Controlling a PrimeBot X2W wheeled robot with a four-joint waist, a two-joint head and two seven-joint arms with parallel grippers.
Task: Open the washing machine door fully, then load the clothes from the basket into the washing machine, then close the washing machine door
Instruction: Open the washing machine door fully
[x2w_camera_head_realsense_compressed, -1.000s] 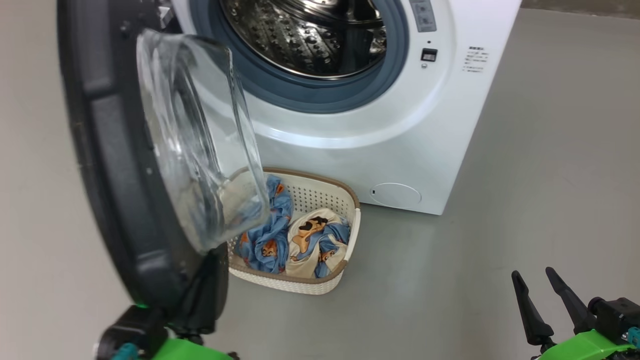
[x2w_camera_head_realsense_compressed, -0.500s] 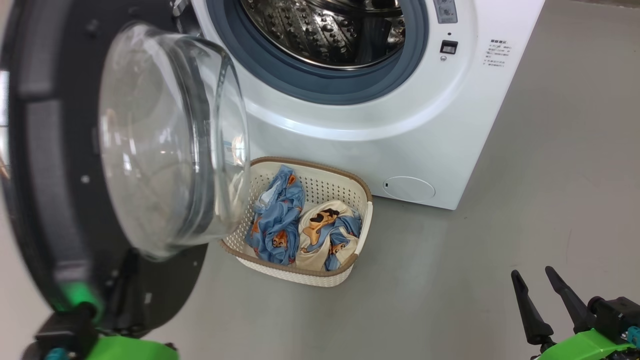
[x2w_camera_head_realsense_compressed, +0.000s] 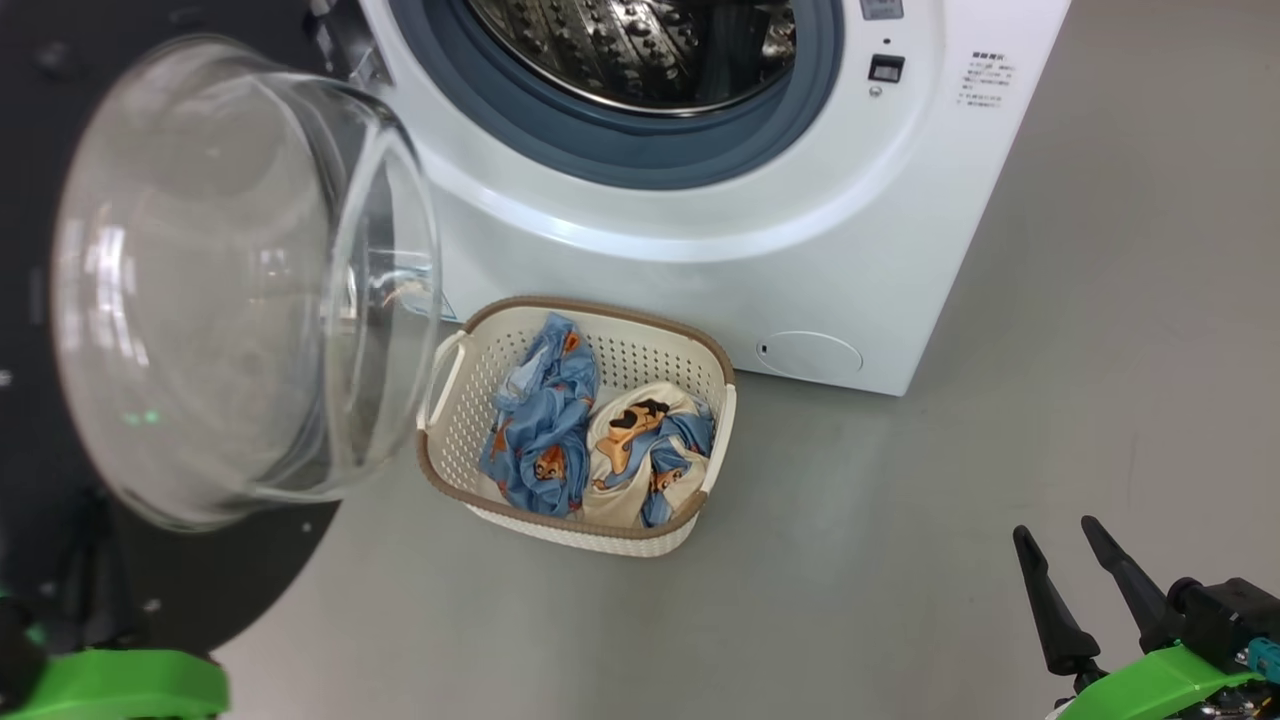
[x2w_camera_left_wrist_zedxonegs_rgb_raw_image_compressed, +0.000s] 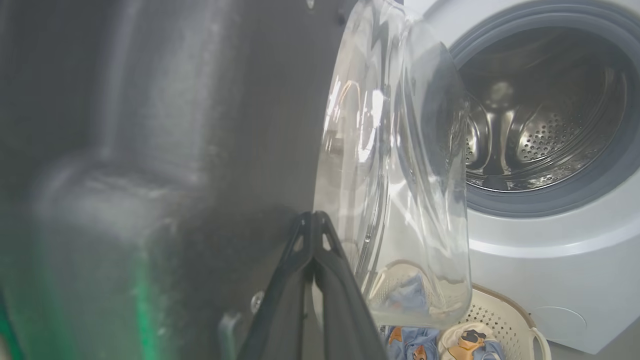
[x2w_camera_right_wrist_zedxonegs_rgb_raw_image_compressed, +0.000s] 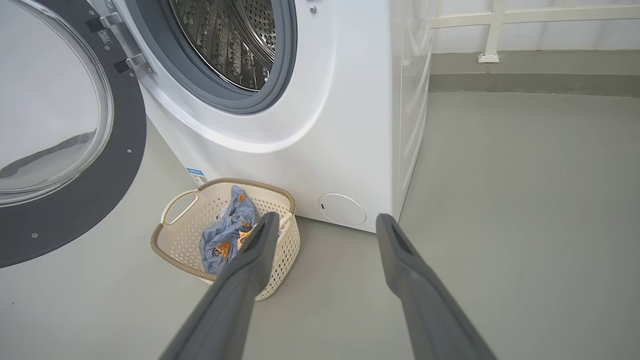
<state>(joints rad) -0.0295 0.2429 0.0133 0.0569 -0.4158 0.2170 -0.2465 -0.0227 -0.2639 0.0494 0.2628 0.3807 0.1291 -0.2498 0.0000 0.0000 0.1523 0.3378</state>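
Note:
The washing machine (x2w_camera_head_realsense_compressed: 700, 270) stands with its steel drum (x2w_camera_head_realsense_compressed: 640, 50) exposed. Its door (x2w_camera_head_realsense_compressed: 200, 590) is swung wide to the left, glass bowl (x2w_camera_head_realsense_compressed: 220, 280) facing me. In the left wrist view my left gripper (x2w_camera_left_wrist_zedxonegs_rgb_raw_image_compressed: 313, 216) is shut, tips resting against the door's (x2w_camera_left_wrist_zedxonegs_rgb_raw_image_compressed: 150, 150) dark inner face beside the glass, with nothing between them. The basket (x2w_camera_head_realsense_compressed: 580, 305) sits on the floor before the machine, holding the light blue garment (x2w_camera_head_realsense_compressed: 540, 430) and the cream one (x2w_camera_head_realsense_compressed: 630, 450). My right gripper (x2w_camera_head_realsense_compressed: 1054, 527) hangs open at the lower right, well clear of the basket (x2w_camera_right_wrist_zedxonegs_rgb_raw_image_compressed: 170, 250).
Grey floor spreads to the right of the machine. A small round flap (x2w_camera_head_realsense_compressed: 808, 355) sits low on the machine's front, and a blue label sticker (x2w_camera_right_wrist_zedxonegs_rgb_raw_image_compressed: 198, 176) at its lower left corner. A white railing (x2w_camera_right_wrist_zedxonegs_rgb_raw_image_compressed: 490, 30) runs along the far wall.
The door has swung further open to the left, uncovering the whole basket. My left arm has gone left with it. The head view has shifted a little; the right gripper stays put.

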